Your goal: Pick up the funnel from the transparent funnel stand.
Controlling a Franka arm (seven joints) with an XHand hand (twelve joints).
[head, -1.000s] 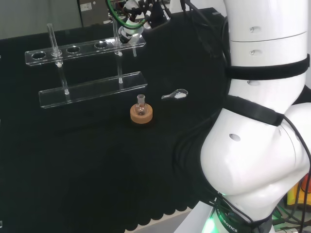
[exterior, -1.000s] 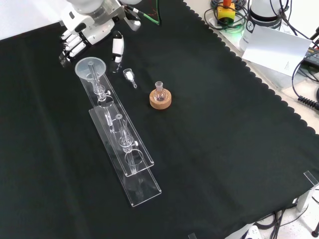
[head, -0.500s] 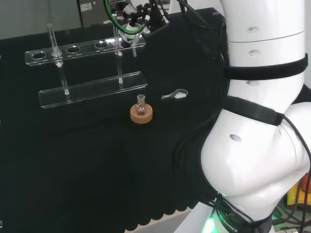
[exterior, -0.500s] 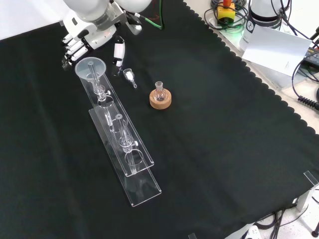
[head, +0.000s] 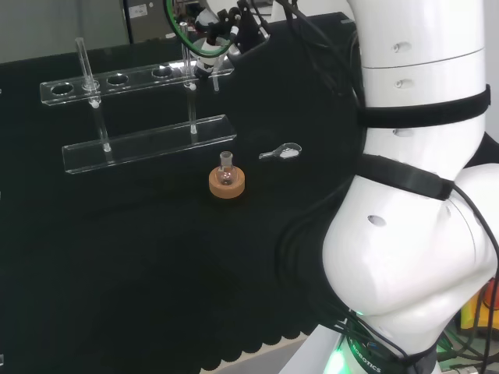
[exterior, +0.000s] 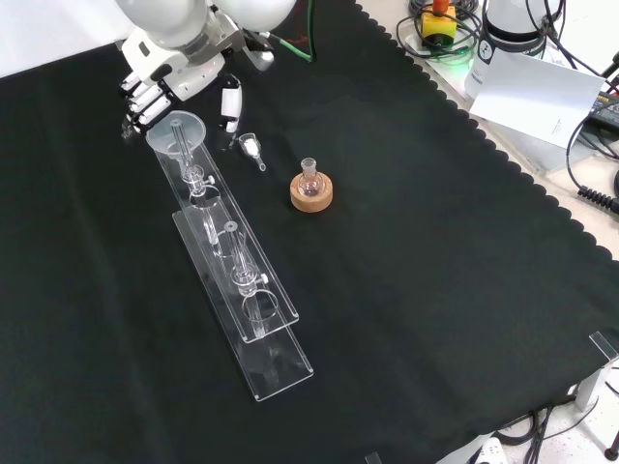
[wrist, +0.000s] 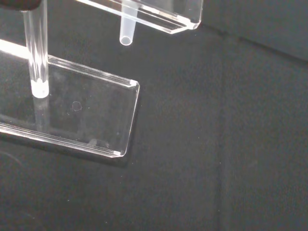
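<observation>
Hand (exterior: 160, 82): just above the funnel's rim, fingers spread and straight, gripping nothing;
Funnel (exterior: 176, 131): seated in the end hole of the transparent funnel stand (exterior: 253, 319)

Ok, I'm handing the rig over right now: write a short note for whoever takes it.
Hand: by the funnel's rim at the far end of the stand in the front view; I cannot tell if its fingers are closed.
Funnel: seated in the clear stand, stem hanging through the top shelf.
Done: approach.
Left: grasp the funnel and lift it straight up out of the stand.
</observation>
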